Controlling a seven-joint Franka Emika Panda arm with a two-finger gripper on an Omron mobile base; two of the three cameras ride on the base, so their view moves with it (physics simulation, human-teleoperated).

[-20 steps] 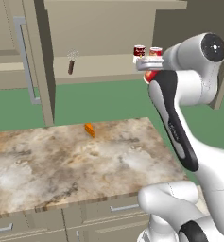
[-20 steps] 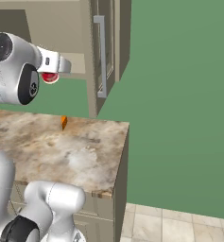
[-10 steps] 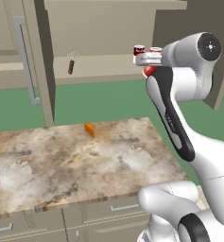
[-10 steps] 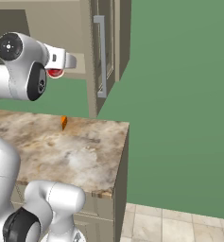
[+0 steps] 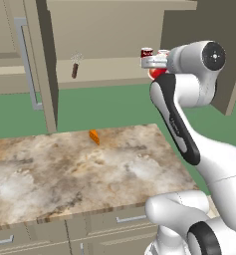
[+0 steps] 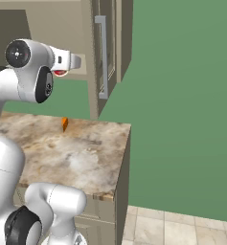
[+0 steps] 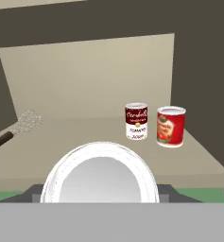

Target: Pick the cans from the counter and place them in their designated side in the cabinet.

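My gripper (image 5: 157, 65) is shut on the bright red can (image 5: 157, 73), held level with the front edge of the cabinet shelf (image 5: 109, 70). In the hand view the can's white rim (image 7: 99, 176) sits low in the middle, hiding the fingertips. The maroon-and-white can (image 7: 136, 121) stands upright on the shelf's right half, also seen just left of the hand (image 5: 146, 52). The red can (image 6: 60, 72) shows under the hand in the right base view. The counter (image 5: 79, 169) lies below with no can on it.
An orange-red can (image 7: 170, 126) stands right of the maroon one. A whisk (image 5: 75, 65) lies on the shelf's left half. Cabinet doors (image 5: 44, 60) hang open on both sides, with a grey bar handle (image 6: 103, 57). A small orange piece (image 5: 93, 136) lies on the counter.
The hand with the red can has edged slightly forward toward the shelf. The cans on the shelf and the whisk have not moved.
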